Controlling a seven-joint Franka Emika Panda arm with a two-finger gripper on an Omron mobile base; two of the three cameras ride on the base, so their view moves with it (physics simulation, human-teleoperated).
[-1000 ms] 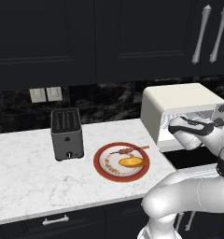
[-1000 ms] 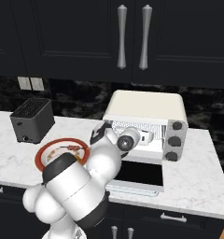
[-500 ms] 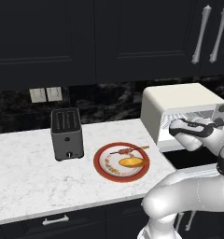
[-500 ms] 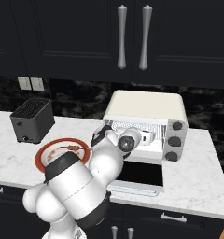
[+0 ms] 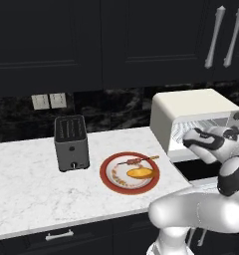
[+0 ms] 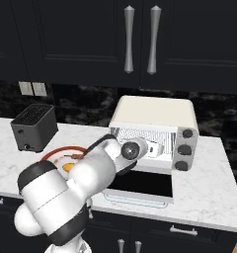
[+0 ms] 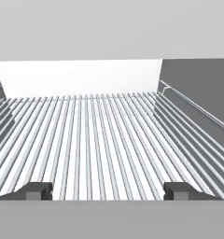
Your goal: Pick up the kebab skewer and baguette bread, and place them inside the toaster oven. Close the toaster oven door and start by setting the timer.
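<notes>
End effector (image 7: 106,190) spread, empty, inside toaster oven (image 5: 191,112). Kebab skewer (image 5: 137,161) light, thin: pinch mid-stick. Baguette bread (image 5: 140,173) crusty: grip across middle.

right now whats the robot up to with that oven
The robot arm has its gripper at the mouth of the open toaster oven, jaws wide and holding nothing, looking in over the bare wire rack. The oven door is folded down flat. The kebab skewer and the baguette both lie on the red-rimmed plate on the counter, beside the dark slot toaster, so neither is in the oven yet.
</notes>
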